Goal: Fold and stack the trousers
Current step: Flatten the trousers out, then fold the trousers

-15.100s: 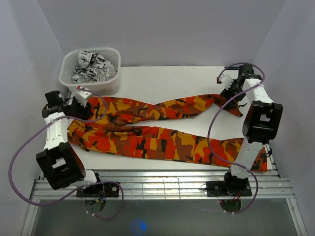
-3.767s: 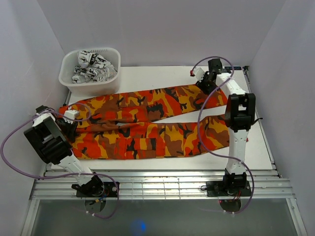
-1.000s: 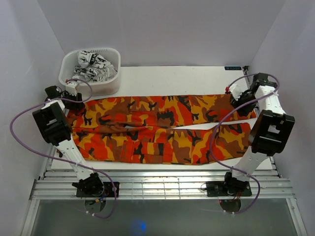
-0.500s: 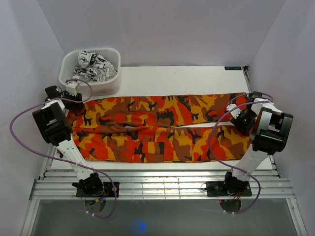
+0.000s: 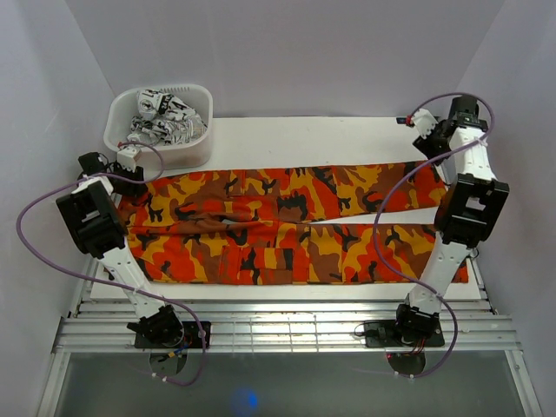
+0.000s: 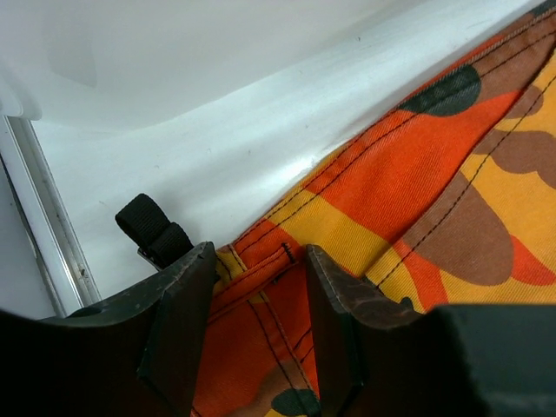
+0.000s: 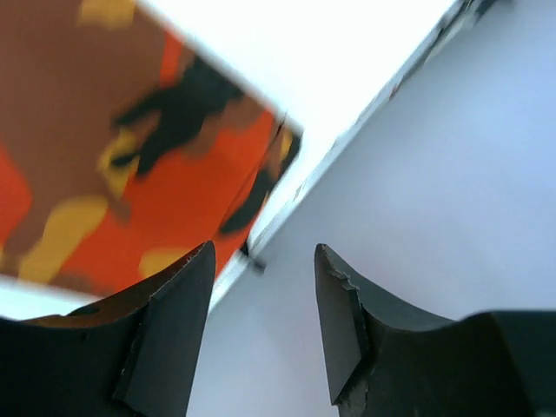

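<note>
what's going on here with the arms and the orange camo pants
Two robot arms are handling orange camouflage trousers, spread flat along the table, legs side by side. The left gripper is at the waist end, fingers open over the fabric. The right gripper is raised by the far leg's hem, open and empty. Nothing is folded yet. A white basket of clothes sits far left.

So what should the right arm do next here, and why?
Probably lower the right hand onto the far leg's hem and close on it. The trousers lie flat with both legs straight; the left hand straddles the far waistband corner, while the right hand hangs open near that hem, holding nothing.
</note>
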Controlling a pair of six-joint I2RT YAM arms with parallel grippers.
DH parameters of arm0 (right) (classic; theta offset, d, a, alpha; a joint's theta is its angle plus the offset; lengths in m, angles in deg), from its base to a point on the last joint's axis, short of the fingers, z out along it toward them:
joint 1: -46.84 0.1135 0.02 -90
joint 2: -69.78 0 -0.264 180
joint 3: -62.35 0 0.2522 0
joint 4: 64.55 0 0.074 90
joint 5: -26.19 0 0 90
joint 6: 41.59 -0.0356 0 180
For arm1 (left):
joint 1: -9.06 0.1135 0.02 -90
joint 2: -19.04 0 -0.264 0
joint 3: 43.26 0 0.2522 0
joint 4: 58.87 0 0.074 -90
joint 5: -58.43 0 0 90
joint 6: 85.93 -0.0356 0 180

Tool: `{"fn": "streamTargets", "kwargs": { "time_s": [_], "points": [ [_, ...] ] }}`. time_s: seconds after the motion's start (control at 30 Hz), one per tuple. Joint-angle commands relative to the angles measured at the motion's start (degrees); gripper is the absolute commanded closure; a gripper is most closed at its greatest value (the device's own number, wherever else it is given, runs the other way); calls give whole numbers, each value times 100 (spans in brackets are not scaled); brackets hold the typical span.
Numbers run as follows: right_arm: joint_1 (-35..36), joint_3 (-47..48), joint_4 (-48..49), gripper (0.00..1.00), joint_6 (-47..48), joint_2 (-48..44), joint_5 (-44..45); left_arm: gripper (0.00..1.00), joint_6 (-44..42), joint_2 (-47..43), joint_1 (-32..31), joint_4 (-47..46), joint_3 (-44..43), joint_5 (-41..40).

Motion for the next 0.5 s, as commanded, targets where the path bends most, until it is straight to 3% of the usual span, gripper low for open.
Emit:
{"fn": "streamTargets", "kwargs": {
  "time_s": [0.0, 0.17, 0.3, 0.47],
  "points": [
    [401, 597, 134, 45, -372, 840, -169, 45, -220, -235, 47, 482, 128, -9],
    [815, 634, 643, 48, -495, 1386, 16, 45, -264, -297, 47, 517, 164, 0],
    [903, -42, 961, 48, -398, 1246, 7, 46, -299, -306, 47, 596, 120, 52],
    [868, -1368, 629, 52, -197, 659, -177, 46, -299, -280, 47, 675, 23, 114]
  ]
}}
